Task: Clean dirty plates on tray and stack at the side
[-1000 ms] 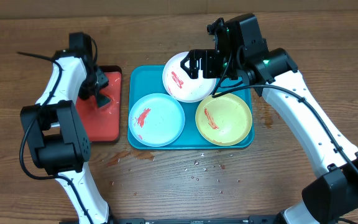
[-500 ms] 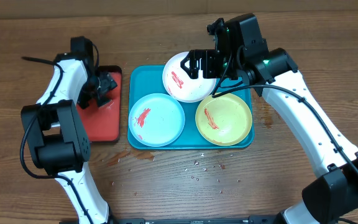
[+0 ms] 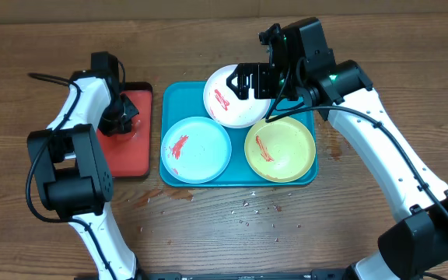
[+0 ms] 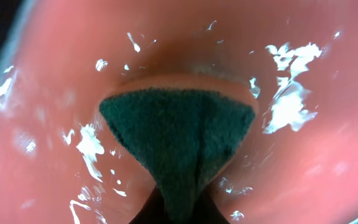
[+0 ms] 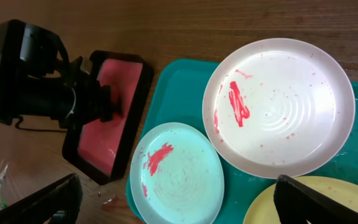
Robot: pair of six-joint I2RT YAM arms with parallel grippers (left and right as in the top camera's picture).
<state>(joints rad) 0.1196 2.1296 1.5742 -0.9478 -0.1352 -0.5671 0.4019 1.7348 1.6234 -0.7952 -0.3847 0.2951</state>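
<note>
The right gripper is seen open above the white plate, which lies on the tray, beside the blue plate and the yellow plate. A sponge is gripped by the left gripper and pressed on the red tray.

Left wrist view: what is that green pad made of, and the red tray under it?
The green pad looks like matte, fuzzy scouring fibre, judging by its woolly grain. The red tray seems smooth glossy plastic, though wet: bright droplets and glints scatter across it.
</note>
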